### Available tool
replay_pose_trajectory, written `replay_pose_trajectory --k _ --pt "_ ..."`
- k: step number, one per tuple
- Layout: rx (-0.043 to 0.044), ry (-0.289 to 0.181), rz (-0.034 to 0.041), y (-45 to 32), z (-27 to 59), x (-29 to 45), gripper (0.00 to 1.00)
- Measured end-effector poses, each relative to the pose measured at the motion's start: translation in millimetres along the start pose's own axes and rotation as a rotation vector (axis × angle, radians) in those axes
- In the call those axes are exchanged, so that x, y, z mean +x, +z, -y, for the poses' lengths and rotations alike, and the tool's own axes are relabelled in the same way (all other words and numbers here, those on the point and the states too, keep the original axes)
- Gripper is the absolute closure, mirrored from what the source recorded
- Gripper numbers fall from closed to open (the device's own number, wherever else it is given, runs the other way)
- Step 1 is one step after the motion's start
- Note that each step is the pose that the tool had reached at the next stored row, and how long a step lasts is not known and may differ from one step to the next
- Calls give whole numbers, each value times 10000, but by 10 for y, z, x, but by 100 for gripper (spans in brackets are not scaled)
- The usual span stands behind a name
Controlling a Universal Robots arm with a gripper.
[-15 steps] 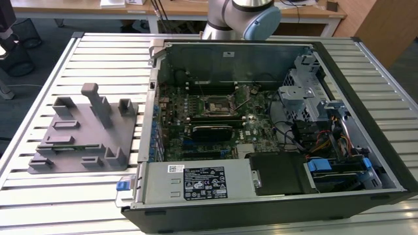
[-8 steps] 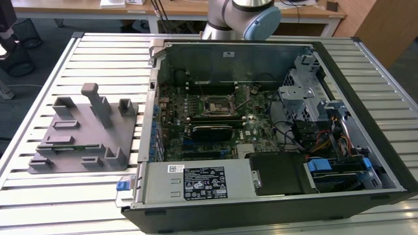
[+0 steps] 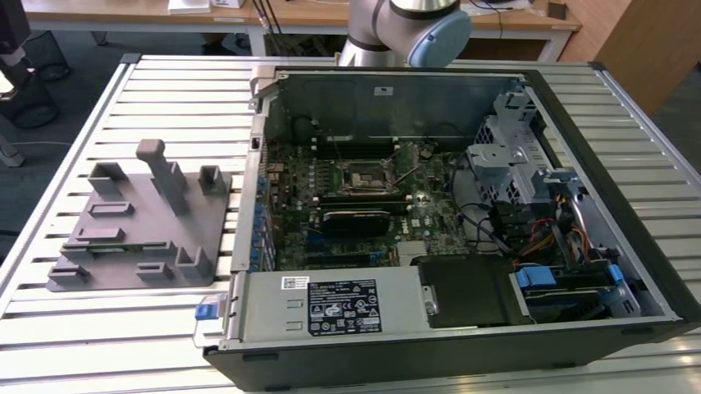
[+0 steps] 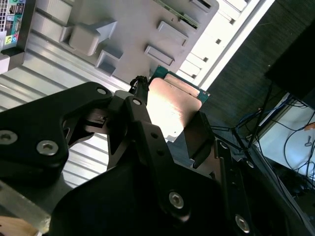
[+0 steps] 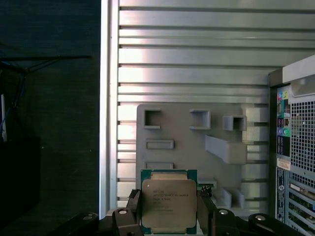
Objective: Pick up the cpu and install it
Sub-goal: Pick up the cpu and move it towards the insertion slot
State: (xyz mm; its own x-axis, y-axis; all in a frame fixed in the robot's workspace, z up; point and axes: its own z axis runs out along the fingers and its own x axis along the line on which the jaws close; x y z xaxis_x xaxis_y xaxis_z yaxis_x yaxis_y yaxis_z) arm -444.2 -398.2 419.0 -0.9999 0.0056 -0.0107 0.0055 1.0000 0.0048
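The cpu (image 5: 169, 201) (image 4: 173, 103) is a thin square chip with a silvery metal top and a green rim. My gripper (image 5: 169, 209) (image 4: 170, 118) is shut on it, one black finger (image 5: 133, 204) against one edge and the other finger (image 5: 205, 206) against the opposite edge. In both wrist views the chip hangs well above the slatted table, over the edge of the grey plastic fixture (image 5: 197, 142) (image 4: 133, 24). In the exterior view the square socket frame (image 3: 359, 176) sits on the motherboard inside the open computer case (image 3: 613, 246). The arm (image 3: 405, 29) stands behind the case.
The grey fixture (image 3: 143, 222) with upright posts lies on the slatted metal table (image 3: 98, 345), on the exterior view's left of the case. Drive cages and cables (image 3: 526, 189) crowd the case's right side in that view. The table edge (image 5: 104, 123) borders dark floor.
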Motion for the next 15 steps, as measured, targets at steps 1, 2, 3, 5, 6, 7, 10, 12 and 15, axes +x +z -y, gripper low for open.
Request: replay_pose_trajectory --k 1,2,3,5,6,7,10,12,15 --pt "0 0 0 0 0 -3 46" --pt "0 0 0 0 0 -6 46" --pt "1 0 -1 0 0 -9 46" --pt "0 0 0 0 0 -15 46" --pt "1 0 0 0 0 -17 46" --pt "1 0 -1 0 0 -18 46" --pt "0 0 0 0 0 -23 46" --pt "0 0 0 0 0 -28 46" --pt "0 -1 0 0 0 -41 46"
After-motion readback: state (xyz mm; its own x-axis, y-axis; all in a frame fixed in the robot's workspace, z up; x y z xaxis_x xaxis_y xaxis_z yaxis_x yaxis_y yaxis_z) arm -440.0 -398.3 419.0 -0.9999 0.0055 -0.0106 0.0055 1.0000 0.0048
